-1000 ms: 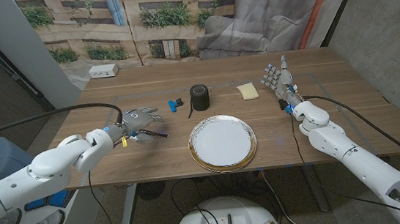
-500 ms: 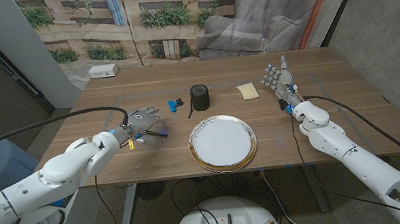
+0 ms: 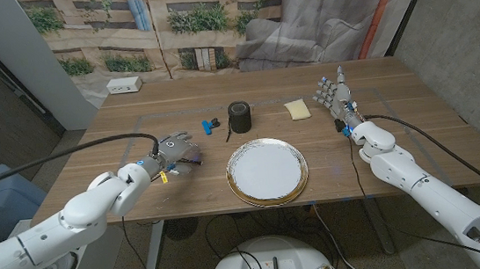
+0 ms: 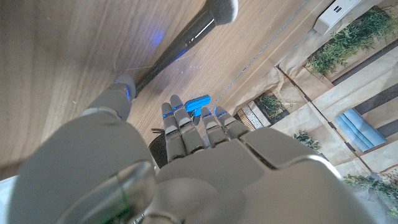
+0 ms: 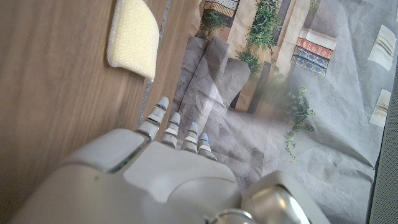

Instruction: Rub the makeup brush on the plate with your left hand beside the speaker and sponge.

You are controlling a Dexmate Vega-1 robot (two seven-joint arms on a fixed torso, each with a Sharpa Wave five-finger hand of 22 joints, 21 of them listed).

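Head view: left robot hand (image 3: 173, 149) has barely moved since a second ago, part open at the makeup brush (image 3: 191, 160) left of centre, short of the plate (image 3: 267, 171); rubbing not begun. Right robot hand (image 3: 334, 94) is spread at the right. Left wrist view: brush handle (image 4: 177, 45) is seen over the bench (image 4: 56, 56).

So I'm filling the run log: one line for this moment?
left hand: part open at makeup brush, left of plate | right hand: open, near sponge | rubbing: not started
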